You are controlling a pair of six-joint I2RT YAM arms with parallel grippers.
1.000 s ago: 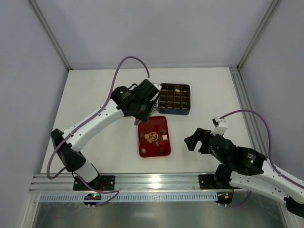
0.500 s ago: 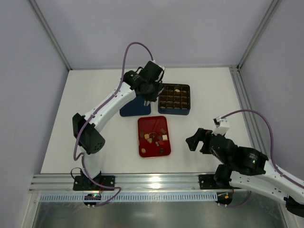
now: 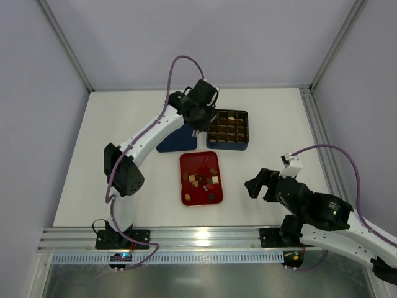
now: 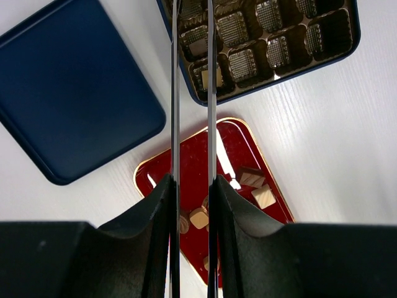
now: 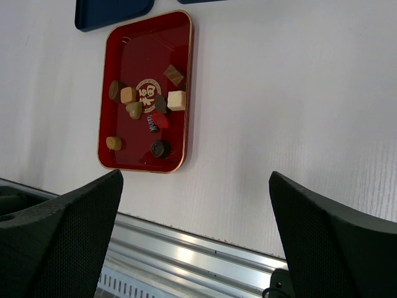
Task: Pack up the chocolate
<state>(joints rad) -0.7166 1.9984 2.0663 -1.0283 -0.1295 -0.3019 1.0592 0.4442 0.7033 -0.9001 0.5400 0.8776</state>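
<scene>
- Red tray (image 3: 187,197) on the white worktop (image 3: 124,161) carries the chocolate (image 5: 144,105): tan, cream and dark pieces lying loose around its middle.
- Just beyond the tray's far edge sits a dark blue box (image 3: 227,146) of brown cells, with a tan piece (image 4: 205,77) in one cell.
- A flat blue lid (image 4: 68,93) lies beyond the tray's far left corner.
- Left gripper (image 3: 198,124) hangs beyond the tray's far edge, fingers close together and tips out of frame; whether it grips anything, I cannot tell.
- Right gripper (image 5: 195,179), well right of the tray, is released, fingers wide apart.
</scene>
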